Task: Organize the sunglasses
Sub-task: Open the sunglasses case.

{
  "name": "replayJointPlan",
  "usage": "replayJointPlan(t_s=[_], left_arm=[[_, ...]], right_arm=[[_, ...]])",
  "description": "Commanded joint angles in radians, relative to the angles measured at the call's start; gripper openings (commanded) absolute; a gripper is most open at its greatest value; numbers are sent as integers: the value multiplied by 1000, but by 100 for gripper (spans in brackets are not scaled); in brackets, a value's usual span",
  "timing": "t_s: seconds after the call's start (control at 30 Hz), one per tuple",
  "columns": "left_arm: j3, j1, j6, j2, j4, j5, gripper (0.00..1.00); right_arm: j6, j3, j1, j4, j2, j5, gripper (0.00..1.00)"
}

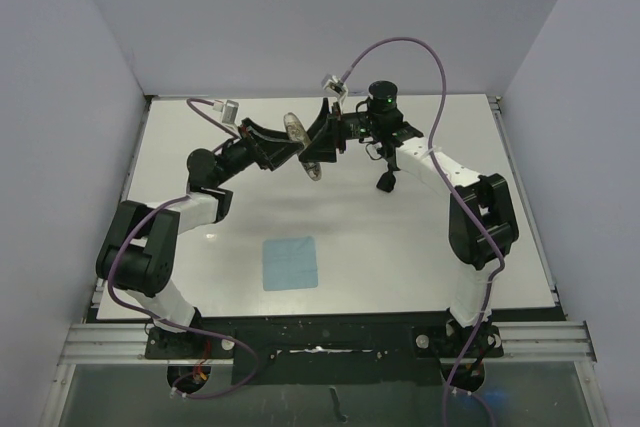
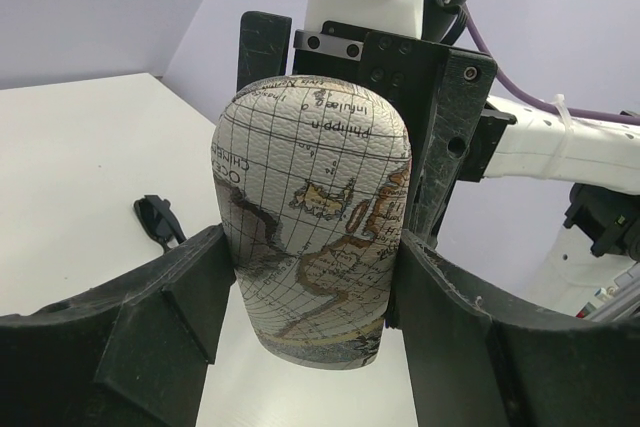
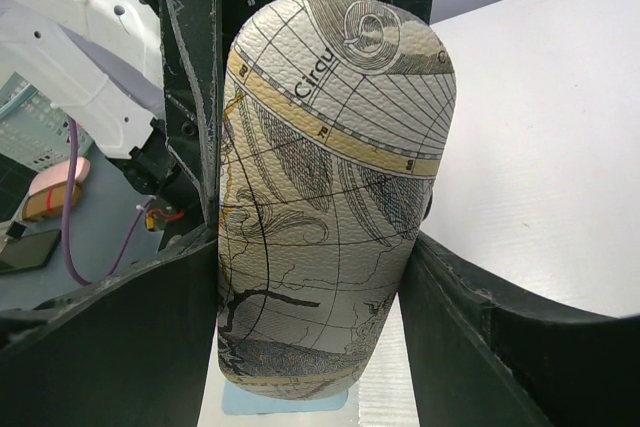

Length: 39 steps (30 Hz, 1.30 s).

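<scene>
The sunglasses (image 2: 160,219) are lying on the white surface (image 1: 400,247), just beside the right arm. Nearby, the left jaws and right jaws are both clamping the map-print case (image 1: 305,147) from opposite sides. A blue cloth (image 1: 290,262) is sitting nearer the bases, with plain lilac walls (image 1: 330,7) closing it all in.

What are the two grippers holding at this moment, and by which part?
Both hold the case. The left gripper clamps its long sides near the middle; the right gripper clamps them near the middle too.
</scene>
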Motion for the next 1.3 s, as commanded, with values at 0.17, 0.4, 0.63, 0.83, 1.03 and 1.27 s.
replayJointPlan(t_s=[0.17,0.4,0.63,0.83,1.03,1.27], left_arm=[[25,-3,-21,-11,92,40,27],[23,-1,-11,-12,92,60,4],[30,1,-53,11,171,112,4],[32,2,-74,26,200,126,4],[27,1,-74,26,212,126,3],[18,1,-56,31,185,115,3]], right_arm=[[-26,53,-4,4,-68,30,1],[-8,39,-5,36,-82,17,0],[211,-24,-14,322,-100,-45,0],[393,-51,-19,548,-106,-75,0],[465,-56,-17,632,-92,-85,0],[663,-53,-18,857,-67,-101,0]])
